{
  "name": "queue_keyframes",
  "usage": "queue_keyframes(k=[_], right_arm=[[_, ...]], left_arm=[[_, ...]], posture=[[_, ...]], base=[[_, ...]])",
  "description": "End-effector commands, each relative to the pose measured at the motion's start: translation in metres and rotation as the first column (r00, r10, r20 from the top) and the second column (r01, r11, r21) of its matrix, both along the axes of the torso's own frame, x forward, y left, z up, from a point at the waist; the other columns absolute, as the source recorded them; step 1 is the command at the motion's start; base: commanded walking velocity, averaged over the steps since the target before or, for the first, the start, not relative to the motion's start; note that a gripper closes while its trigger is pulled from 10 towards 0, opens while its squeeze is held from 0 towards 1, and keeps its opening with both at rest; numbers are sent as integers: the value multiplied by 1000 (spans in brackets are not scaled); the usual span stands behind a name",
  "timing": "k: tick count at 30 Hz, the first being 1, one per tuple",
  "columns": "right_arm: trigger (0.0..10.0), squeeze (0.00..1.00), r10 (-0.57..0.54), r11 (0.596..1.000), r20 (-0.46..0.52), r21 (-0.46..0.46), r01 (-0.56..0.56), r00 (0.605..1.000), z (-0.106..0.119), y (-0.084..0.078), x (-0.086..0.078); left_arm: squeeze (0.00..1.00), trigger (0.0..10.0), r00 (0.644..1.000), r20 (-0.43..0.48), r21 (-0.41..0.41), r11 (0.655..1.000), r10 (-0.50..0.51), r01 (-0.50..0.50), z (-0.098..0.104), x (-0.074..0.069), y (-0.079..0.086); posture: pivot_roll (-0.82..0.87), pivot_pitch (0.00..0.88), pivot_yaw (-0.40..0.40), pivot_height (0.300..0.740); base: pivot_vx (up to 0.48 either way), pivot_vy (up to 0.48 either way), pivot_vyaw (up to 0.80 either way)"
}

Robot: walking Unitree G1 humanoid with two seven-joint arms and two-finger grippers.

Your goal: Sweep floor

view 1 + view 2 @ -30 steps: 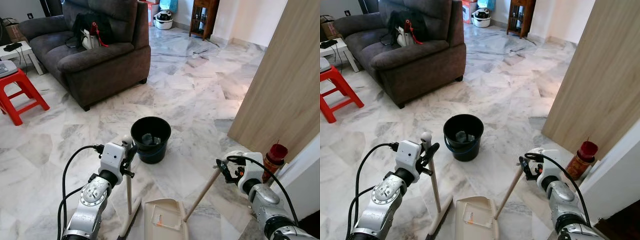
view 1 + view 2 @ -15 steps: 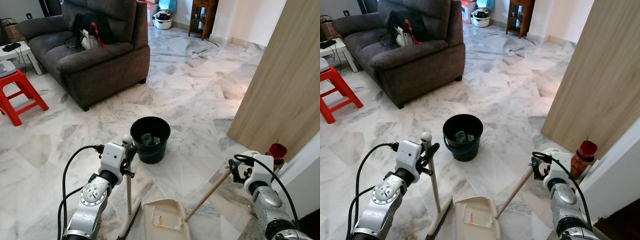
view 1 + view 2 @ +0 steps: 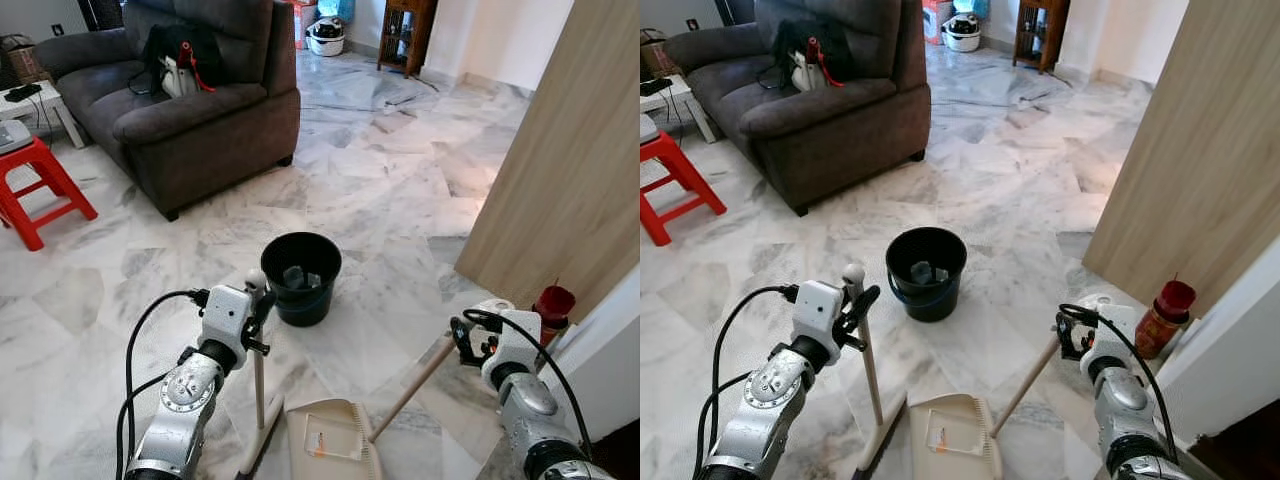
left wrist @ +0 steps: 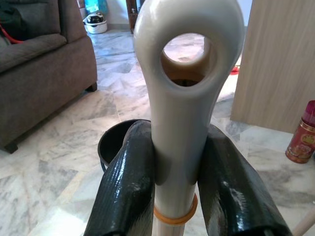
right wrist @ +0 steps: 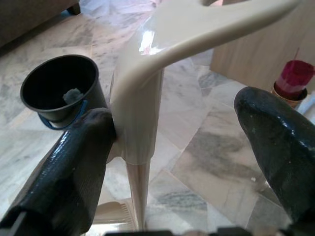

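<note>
Fingers [image 4: 125,196] of the left gripper [image 3: 258,312] clamp the upright broom handle [image 3: 259,385]; the right gripper [image 5: 182,167] is spread wide, one finger touching the dustpan handle [image 3: 412,389]. Dustpan [image 3: 330,440] lies before the black bucket [image 3: 301,277].

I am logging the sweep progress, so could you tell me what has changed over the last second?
The right gripper shifted only slightly, and the dustpan handle stayed about where it was. The dustpan, the broom clamped in the left gripper and the black bucket stayed put.
</note>
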State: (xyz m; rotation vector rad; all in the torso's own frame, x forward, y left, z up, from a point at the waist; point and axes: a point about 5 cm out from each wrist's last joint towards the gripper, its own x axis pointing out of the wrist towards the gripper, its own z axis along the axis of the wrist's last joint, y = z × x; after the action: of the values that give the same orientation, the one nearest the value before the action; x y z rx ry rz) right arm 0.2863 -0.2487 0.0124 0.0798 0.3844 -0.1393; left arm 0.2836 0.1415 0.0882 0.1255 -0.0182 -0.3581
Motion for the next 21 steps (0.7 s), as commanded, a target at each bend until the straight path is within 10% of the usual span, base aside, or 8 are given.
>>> queue_keyframes(k=[1,21], right_arm=[[10000,0,-32,999,13,29,32,999,2,2,3],[10000,0,-91,990,40,114,86,995,3,13,7]], left_arm=[[0,10000,999,32,2,1000,-13,13,7,5,-2],[0,10000,1000,30,-3,1000,-11,11,7,5,-3]], posture=[[104,0,-9,740],[103,0,-10,740]], base=[[0,0,0],[0,0,0]])
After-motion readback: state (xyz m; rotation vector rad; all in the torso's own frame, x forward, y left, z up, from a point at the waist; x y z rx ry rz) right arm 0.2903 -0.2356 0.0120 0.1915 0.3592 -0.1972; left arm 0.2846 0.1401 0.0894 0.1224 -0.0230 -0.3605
